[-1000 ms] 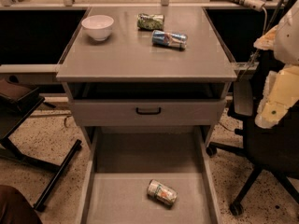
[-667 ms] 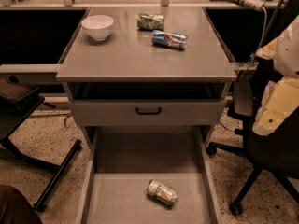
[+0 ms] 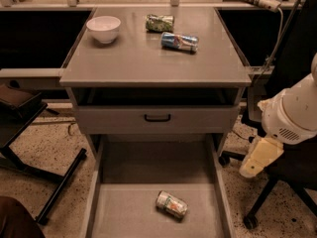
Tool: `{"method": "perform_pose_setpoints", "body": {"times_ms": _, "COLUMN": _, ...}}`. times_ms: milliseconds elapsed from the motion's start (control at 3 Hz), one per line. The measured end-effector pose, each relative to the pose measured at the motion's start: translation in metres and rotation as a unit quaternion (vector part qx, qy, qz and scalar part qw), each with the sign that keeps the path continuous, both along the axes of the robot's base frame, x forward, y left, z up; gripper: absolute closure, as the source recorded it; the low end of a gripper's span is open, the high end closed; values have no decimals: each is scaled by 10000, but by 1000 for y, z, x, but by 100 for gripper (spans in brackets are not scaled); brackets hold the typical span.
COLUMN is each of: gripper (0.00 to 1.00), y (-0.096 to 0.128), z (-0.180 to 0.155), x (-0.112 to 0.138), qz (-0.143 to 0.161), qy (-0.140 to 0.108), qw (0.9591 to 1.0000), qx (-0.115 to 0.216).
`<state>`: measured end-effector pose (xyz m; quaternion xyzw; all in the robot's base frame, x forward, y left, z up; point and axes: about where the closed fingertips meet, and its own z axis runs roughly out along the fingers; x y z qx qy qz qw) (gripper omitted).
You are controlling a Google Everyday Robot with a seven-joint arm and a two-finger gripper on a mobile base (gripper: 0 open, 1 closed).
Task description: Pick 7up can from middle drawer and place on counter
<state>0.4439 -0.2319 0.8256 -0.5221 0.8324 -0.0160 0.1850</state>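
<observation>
Silver-green 7up can [image 3: 172,205] lies ungrasped in middle drawer [image 3: 124,214]; gripper [image 3: 260,158] hangs beyond right edge of desk [image 3: 143,58], its grip we cannot tell.

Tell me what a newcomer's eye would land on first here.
The 7up can lies on its side, alone on the floor of the pulled-out middle drawer at the bottom. Above it, the counter carries a white bowl at back left, plus a green packet and a blue-and-silver can. The gripper hangs to the right of the cabinet, apart from the can.
</observation>
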Motion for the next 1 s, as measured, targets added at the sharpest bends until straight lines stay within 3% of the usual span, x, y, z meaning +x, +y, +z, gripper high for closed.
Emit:
{"method": "perform_pose_setpoints", "body": {"times_ms": 333, "gripper": 0, "y": 0, "z": 0, "x": 0, "qz": 0, "qy": 0, "qw": 10000, "qx": 0}}
{"method": "perform_pose_setpoints", "body": {"times_ms": 667, "gripper": 0, "y": 18, "z": -37, "x": -9, "qz": -16, "qy": 164, "qw": 9996, "qx": 214}}
{"method": "perform_pose_setpoints", "body": {"times_ms": 1000, "gripper": 0, "y": 51, "z": -108, "x": -20, "qz": -189, "qy": 406, "qw": 9972, "qx": 602}}
